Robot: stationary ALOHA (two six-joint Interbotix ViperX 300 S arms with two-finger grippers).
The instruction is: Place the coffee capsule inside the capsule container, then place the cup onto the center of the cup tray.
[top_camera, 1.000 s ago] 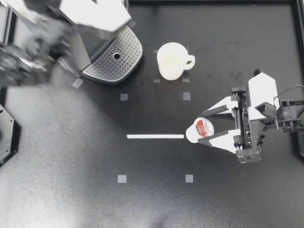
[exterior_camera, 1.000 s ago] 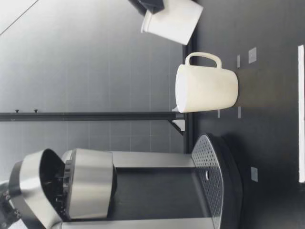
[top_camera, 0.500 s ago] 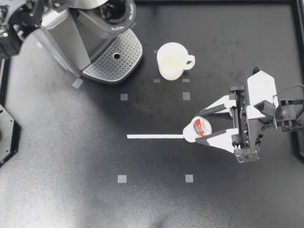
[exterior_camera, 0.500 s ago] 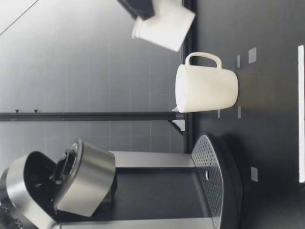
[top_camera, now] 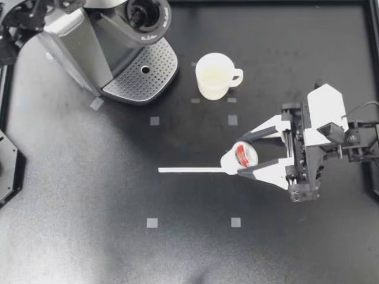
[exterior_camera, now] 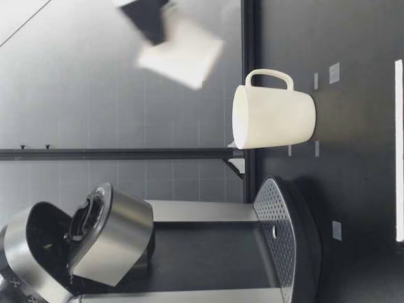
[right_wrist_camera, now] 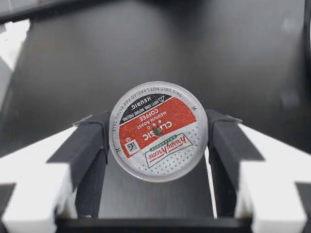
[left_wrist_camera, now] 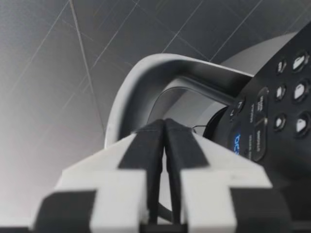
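Observation:
My right gripper (top_camera: 240, 156) is shut on the coffee capsule (top_camera: 243, 155), a white pod with a red and black foil lid, held above the table's middle right. In the right wrist view the capsule (right_wrist_camera: 159, 131) sits squeezed between both black pads (right_wrist_camera: 90, 145), lid facing the camera. The white cup (top_camera: 214, 76) stands upright beside the coffee machine (top_camera: 106, 47). The machine's lid is raised, and its capsule container (top_camera: 145, 13) lies open. The perforated cup tray (top_camera: 145, 70) is bare. My left gripper (left_wrist_camera: 164, 131) is shut on nothing, just before the lid's silver handle (left_wrist_camera: 146, 73).
My left arm (top_camera: 21, 18) sits at the table's far left corner behind the machine. A white tape line (top_camera: 189, 170) and small square marks lie on the black table. In the low view the capsule (exterior_camera: 180, 53) hangs blurred higher than the cup (exterior_camera: 274, 117), off to its side.
My left arm swung the machine's lid open and drew back to the corner. My right gripper has carried the capsule up and toward the machine.

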